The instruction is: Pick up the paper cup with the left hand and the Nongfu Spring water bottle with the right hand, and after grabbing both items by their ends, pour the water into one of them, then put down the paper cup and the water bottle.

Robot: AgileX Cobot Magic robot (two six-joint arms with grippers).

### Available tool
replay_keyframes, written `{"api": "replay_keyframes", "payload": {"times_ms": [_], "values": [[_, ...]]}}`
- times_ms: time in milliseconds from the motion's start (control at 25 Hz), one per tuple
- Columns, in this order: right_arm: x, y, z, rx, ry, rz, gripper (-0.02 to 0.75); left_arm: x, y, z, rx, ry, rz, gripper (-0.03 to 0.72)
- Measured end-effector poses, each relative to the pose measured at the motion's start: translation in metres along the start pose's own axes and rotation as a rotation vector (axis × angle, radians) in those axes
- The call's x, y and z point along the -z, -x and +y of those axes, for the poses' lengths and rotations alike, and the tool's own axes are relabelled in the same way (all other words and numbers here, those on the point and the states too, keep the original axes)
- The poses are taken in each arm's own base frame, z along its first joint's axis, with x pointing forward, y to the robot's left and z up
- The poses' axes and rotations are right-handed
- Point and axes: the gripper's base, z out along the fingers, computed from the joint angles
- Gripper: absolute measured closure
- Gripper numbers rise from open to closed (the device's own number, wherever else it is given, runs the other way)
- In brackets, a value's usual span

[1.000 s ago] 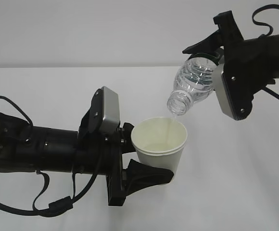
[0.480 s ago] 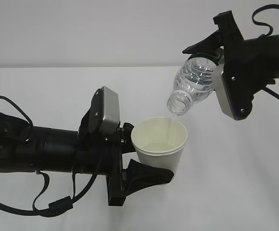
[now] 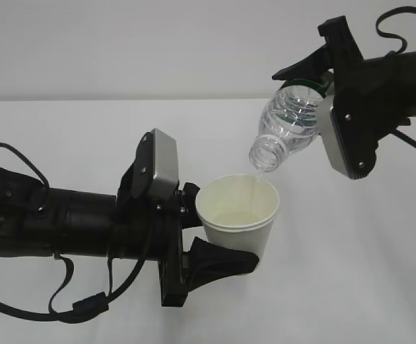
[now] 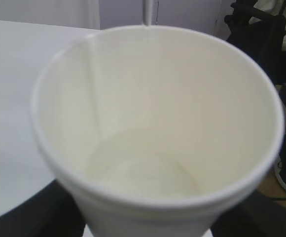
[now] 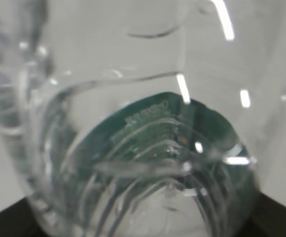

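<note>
White table [image 3: 358,287]: tilted water bottle [image 3: 287,125] pours into paper cup [image 3: 238,215].

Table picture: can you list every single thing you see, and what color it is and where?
paper cup: one, white, cream inside, held up near the middle, upright, below the bottle's mouth
water bottle: one, clear with a dark green label, upper right, tipped mouth-down over the cup, no cap
water: clear, a thin stream from the bottle's mouth and a shallow pool at the cup's bottom
table: one, white, under everything
wall: pale grey, behind the table
left gripper: one, black with a grey block, lower left, shut on the cup
right gripper: one, black with a grey block, upper right, shut on the bottle's bottom end
</note>
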Motion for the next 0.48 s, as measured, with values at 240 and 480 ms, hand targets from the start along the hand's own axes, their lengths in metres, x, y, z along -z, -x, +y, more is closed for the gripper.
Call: {"api": "replay_keyframes", "payload": {"times_ms": [240, 480], "values": [[0.0, 0.0, 0.0, 0.008, 0.0, 0.0, 0.246, 0.0, 0.0, 0.0, 0.0, 0.0, 0.0, 0.207], [0.0, 0.0, 0.0, 0.01, 0.0, 0.0, 0.246, 0.0, 0.0, 0.0, 0.0, 0.0, 0.0, 0.207]]}}
